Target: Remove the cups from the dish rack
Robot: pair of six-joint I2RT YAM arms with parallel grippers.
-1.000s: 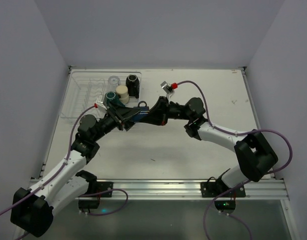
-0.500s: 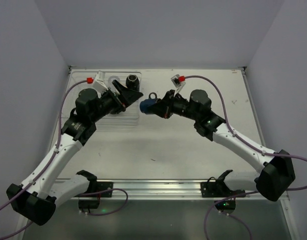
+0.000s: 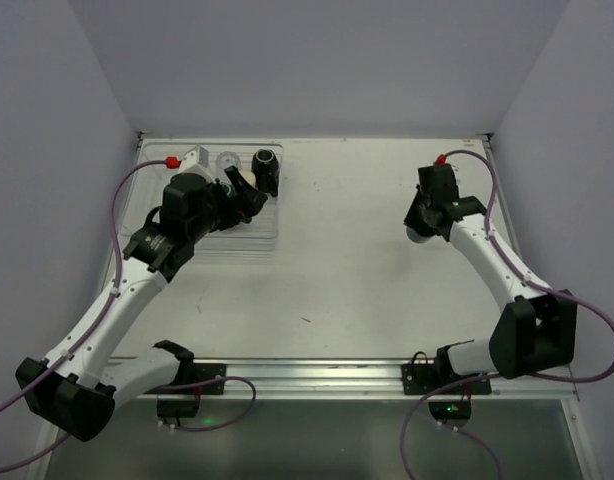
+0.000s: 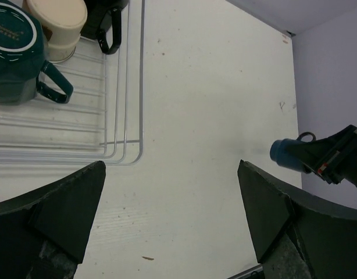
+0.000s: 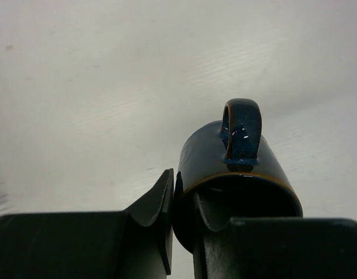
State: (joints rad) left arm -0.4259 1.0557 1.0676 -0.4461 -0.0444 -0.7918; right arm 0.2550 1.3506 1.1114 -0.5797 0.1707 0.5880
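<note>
The blue cup lies sideways in my right gripper, handle up. One finger is inside its mouth and the other outside, shut on the wall well above the table at the right. In the left wrist view the same blue cup shows far off. My left gripper hangs open and empty over the near right corner of the dish rack. In the rack stand a dark teal mug, a cream cup and a black mug. A clear cup sits at the rack's back.
The dish rack fills the table's far left corner against the left wall. White table stretches between the two arms. The right wall stands close behind the right arm.
The left gripper opened and swung back over the rack. The right arm carried the blue cup from the table's middle over to the right side.
</note>
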